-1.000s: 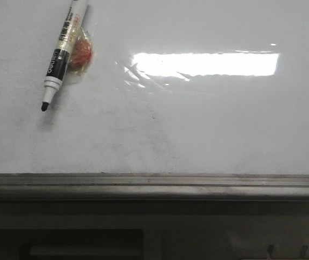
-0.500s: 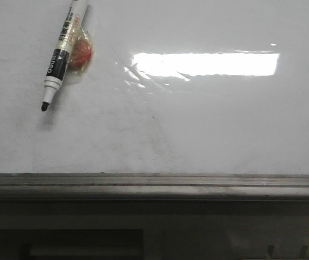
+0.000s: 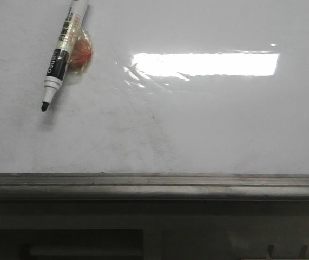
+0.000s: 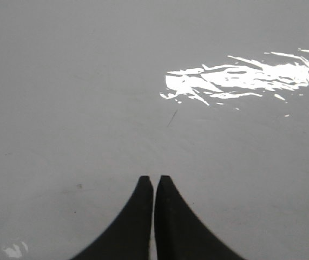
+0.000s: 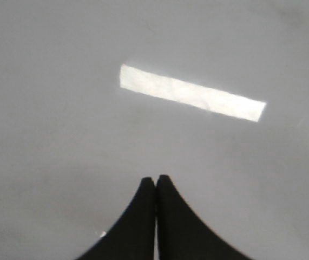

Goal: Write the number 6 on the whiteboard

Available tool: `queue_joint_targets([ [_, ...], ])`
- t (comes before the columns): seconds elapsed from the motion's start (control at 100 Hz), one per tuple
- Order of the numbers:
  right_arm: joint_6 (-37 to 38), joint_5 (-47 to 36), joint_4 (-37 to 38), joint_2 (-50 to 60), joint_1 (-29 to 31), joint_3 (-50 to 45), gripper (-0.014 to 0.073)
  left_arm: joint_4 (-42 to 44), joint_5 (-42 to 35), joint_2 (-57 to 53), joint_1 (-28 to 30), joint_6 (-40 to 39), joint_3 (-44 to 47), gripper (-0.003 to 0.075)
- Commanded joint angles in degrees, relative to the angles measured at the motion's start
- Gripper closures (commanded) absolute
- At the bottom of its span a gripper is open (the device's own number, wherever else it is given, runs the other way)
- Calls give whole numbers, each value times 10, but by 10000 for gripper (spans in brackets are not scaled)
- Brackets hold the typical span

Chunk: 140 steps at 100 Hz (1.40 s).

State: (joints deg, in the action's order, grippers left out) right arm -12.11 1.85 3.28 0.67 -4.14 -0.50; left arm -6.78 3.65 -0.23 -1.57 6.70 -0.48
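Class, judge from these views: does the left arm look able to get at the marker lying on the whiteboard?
Probably yes. The marker lies uncapped on the whiteboard at the left, nothing over it, only a small orange object beside it. The left tool is shut and must open first.

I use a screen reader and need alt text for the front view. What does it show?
A blank white whiteboard with a bright strip of glare; no number 6 is written yet. An uncapped black marker lies at upper left, tip toward the camera, beside a small orange-red object. A grey rail edges the board.

Uncapped black-and-white marker (image 3: 60, 56) lying tilted (tip down-left), small reddish wrapped object (image 3: 80, 52) touching its side
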Motion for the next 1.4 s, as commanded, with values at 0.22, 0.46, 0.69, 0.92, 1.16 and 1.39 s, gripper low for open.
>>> queue_joint_targets([
  [0.22,-2,-67,-217,10,2,-14,638,-231,-46,-17,-2,-3,27,740],
  [0.46,-2,-65,-379,10,2,-8,638,-413,-44,-17,-2,-3,20,741],
  [0.69,-2,78,-374,-21,2,82,638,-345,99,11,-2,7,-86,741],
  [0.92,-2,258,-318,-186,2,225,638,-246,289,147,-5,54,-264,741],
  [1.16,-58,361,-298,-291,-7,339,631,-257,300,227,-82,65,-319,738],
  [1.39,-61,372,-299,-297,-31,351,190,-297,296,279,-142,101,-319,417],
])
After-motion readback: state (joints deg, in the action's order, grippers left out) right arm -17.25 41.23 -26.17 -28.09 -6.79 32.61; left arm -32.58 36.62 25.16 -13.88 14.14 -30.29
